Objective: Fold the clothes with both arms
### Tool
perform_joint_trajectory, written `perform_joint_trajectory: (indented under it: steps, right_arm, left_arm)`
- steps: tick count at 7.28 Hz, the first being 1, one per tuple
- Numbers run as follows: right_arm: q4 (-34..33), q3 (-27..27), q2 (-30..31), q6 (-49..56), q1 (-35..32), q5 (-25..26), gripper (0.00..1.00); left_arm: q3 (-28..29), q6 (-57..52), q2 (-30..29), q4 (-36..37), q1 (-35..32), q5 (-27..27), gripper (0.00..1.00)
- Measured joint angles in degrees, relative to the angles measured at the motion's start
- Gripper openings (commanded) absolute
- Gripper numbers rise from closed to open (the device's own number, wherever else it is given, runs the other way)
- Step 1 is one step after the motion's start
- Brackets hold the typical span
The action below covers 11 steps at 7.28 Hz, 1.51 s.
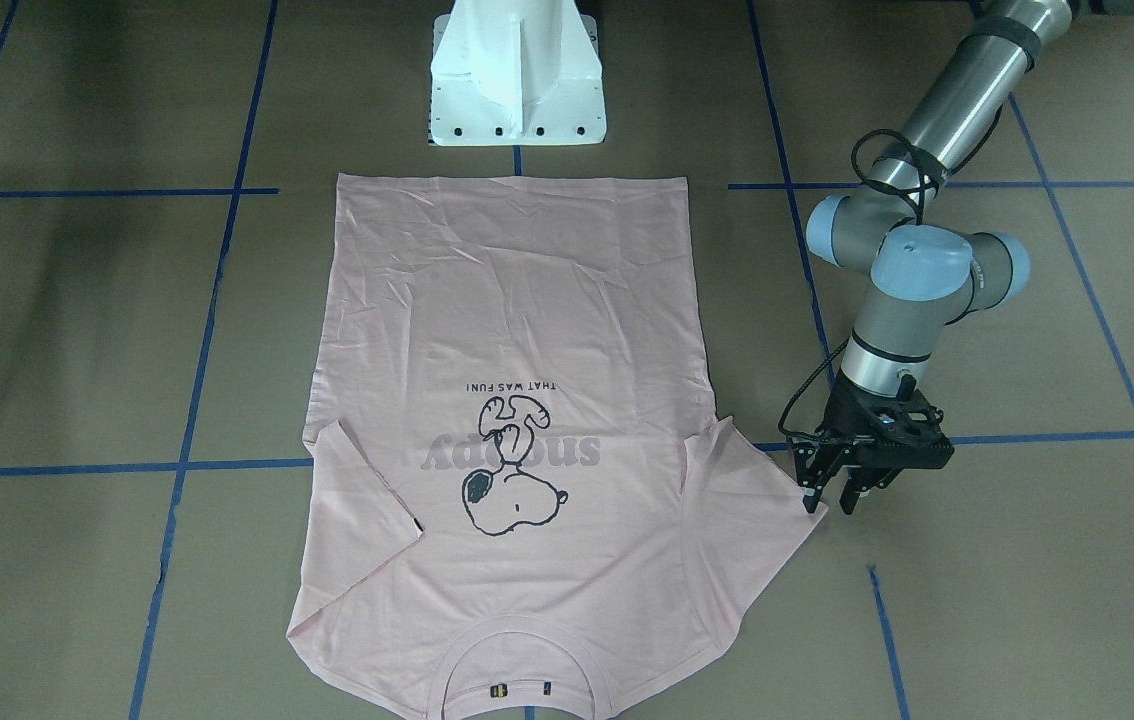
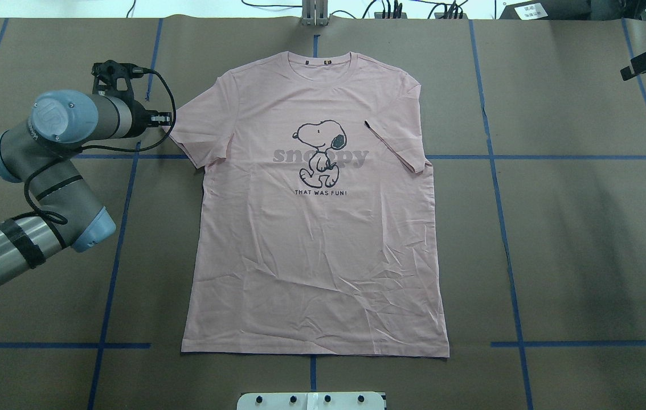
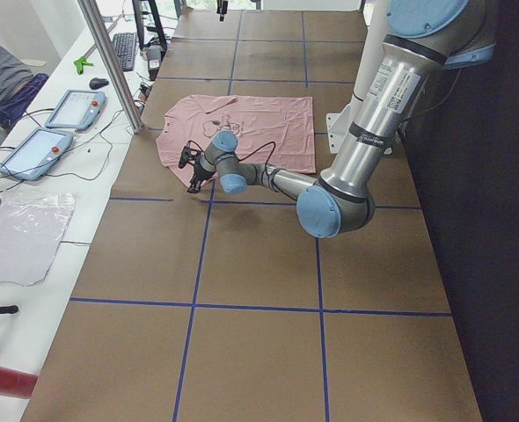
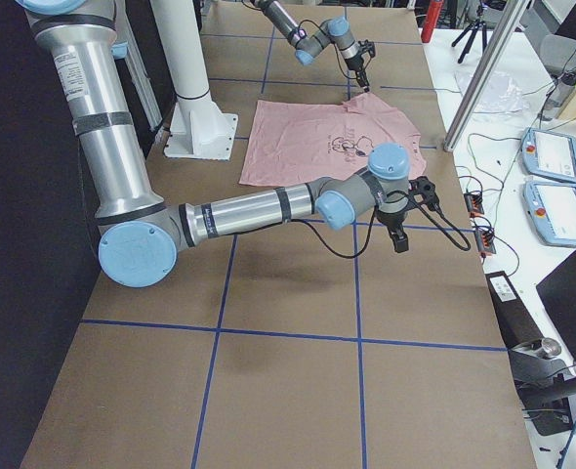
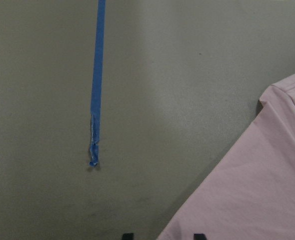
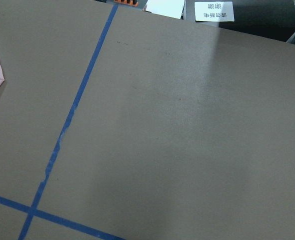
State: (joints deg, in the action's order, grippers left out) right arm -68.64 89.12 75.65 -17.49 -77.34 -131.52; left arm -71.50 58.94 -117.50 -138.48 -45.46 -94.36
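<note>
Plainly, the pale pink short-sleeved T-shirt (image 2: pixel 323 239) lies flat, print up, midway along the brown paper-covered table (image 2: pixel 585 228). Its long axis runs from the hem near the robot-side edge to the collar near the far edge. The sleeve on the robot's left ends right at the black two-finger left gripper (image 1: pixel 829 505), whose fingers stand spread astride the sleeve's edge (nothing pinched, I judge). The right gripper (image 4: pixel 400 234) hangs well apart, towards the table's right end; I cannot tell its opening. The left arm is nearer.

T-shirt (image 1: pixel 517 300) collar partly off-frame
</note>
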Motion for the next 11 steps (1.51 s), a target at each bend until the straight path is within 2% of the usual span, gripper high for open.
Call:
perform_joint_trajectory:
  steps: [4,6,9,10,11]
  right_arm:
    - [0.0,0.0,0.02,0.0,0.0,0.12,1.0]
    - [0.0,0.01,0.03,-0.06,0.0,0.16,1.0]
    - [0.0,0.04,0.03,-0.09,0.0,0.2,1.0]
    - [0.0,0.03,0.01,-0.09,0.0,0.21,1.0]
    - [0.0,0.01,-0.02,-0.09,0.0,0.21,1.0]
  left_arm:
    - [0.52,-0.02,-0.36,0.04,0.19,0.31,0.46]
    - [0.85,-0.07,-0.56,0.05,0.27,0.31,0.41]
    - [1.24,-0.13,-0.6,0.0,0.45,0.31,0.4]
    - [1.31,-0.14,-0.6,-0.02,0.55,0.31,0.36]
    - [1.33,-0.14,-0.59,-0.03,0.7,0.31,0.14]
